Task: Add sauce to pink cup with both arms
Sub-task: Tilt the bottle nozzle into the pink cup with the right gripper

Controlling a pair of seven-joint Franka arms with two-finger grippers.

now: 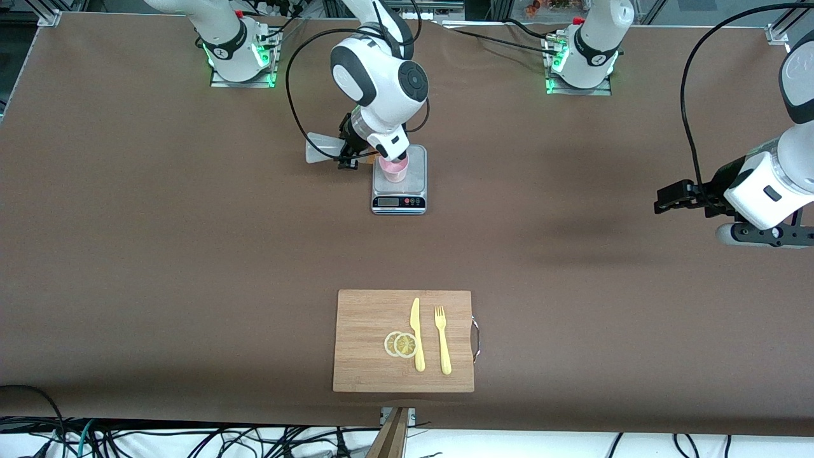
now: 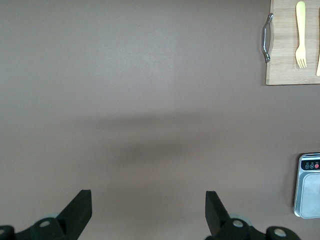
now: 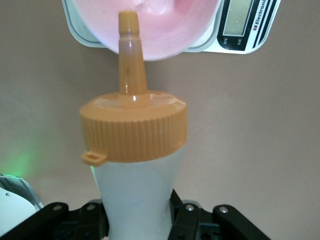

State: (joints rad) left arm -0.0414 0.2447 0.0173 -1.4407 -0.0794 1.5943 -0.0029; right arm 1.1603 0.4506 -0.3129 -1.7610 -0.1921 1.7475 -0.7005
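Right tool (image 1: pixel 348 152) grips the sauce (image 3: pixel 134 150) over the pink cup (image 1: pixel 394 170) on the scale (image 1: pixel 399 191) — left tool (image 2: pixel 148 212) waits open.

The sauce bottle (image 3: pixel 137 175), whitish with an orange cap, is lying tipped on its side in the air, its thin nozzle pointing over the pink cup (image 1: pixel 394 170). The small, see-through pink cup is standing upright on the scale (image 1: pixel 399 186).

Translucent plastic sauce (image 3: pixel 135 180), ribbed cap; matt brown table (image 1: pixel 191 254).
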